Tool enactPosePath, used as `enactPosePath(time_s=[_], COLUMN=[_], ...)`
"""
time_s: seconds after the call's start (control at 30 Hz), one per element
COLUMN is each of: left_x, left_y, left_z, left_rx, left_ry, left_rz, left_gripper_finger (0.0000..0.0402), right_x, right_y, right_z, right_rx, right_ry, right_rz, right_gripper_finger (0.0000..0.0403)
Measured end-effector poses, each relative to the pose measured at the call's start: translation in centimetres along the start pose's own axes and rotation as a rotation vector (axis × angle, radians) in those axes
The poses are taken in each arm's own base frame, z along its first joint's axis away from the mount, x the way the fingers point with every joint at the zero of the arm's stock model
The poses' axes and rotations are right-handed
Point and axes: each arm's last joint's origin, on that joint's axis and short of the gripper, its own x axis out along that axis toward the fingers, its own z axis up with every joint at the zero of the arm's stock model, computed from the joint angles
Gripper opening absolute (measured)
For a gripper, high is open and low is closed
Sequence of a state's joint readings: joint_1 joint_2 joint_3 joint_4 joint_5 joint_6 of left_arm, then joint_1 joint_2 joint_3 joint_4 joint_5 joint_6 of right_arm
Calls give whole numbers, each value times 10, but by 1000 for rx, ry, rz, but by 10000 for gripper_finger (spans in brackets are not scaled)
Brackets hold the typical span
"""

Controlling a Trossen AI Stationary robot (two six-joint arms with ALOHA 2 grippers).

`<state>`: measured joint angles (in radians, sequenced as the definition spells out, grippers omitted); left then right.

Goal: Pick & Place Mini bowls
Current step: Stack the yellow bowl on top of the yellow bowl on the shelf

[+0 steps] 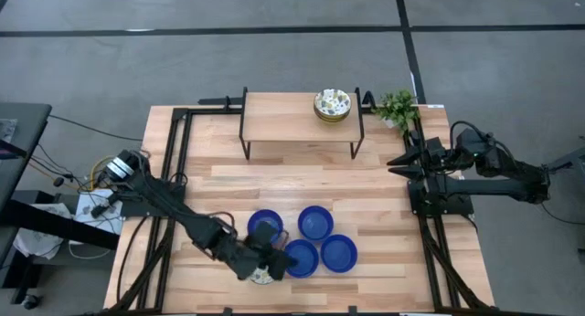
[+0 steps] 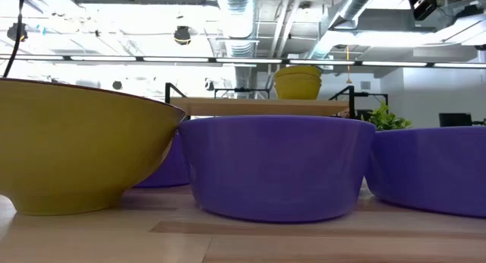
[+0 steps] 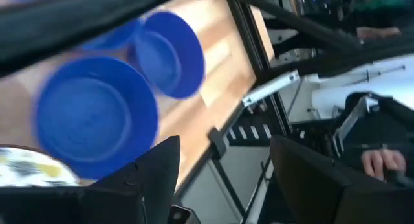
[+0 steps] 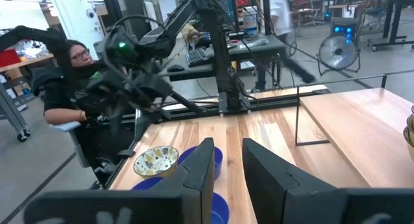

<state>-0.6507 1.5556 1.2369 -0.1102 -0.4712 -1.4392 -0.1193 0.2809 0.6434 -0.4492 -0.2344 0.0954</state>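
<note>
High view: the left gripper is above a floral bowl at the table's front edge, beside four blue bowls; stacked floral bowls sit on the shelf.

Left wrist view: fingers spread wide, holding nothing.

Right wrist view: the right gripper is narrowly parted, empty, parked at the table's right edge.

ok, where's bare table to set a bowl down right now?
Free: the wide strip between the raised shelf and the blue bowls, and the shelf top left of the floral bowl stack. Crowded: the near edge, where four blue bowls, a floral bowl and the open left gripper sit.
</note>
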Motion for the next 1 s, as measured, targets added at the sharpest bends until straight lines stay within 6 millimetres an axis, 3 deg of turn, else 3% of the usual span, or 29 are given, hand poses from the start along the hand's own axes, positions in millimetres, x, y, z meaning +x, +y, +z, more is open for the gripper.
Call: enactPosePath(time_s=[0.2, 0.3, 0.43, 0.53, 1.0], left_x=[25, 28, 25, 21, 18], left_y=[-11, -4, 14, 24, 35], left_z=[-19, -25, -29, -29, -40], left_rx=[54, 62, 26, 18, 174], left_ry=[163, 252, 395, 417, 436], left_rz=[-19, 21, 205, 314, 399], left_gripper_finger=[239, 239, 239, 239, 239], right_x=[0, 0, 0, 0, 0], right_y=[0, -1, -1, -1, -1], right_z=[0, 0, 0, 0, 0], right_rx=[-44, -44, -44, -44, -43], right_ry=[-1, -1, -2, -2, -1], right_rz=[-2, -18, -25, -25, -27], right_gripper_finger=[70, 70, 70, 70, 70])
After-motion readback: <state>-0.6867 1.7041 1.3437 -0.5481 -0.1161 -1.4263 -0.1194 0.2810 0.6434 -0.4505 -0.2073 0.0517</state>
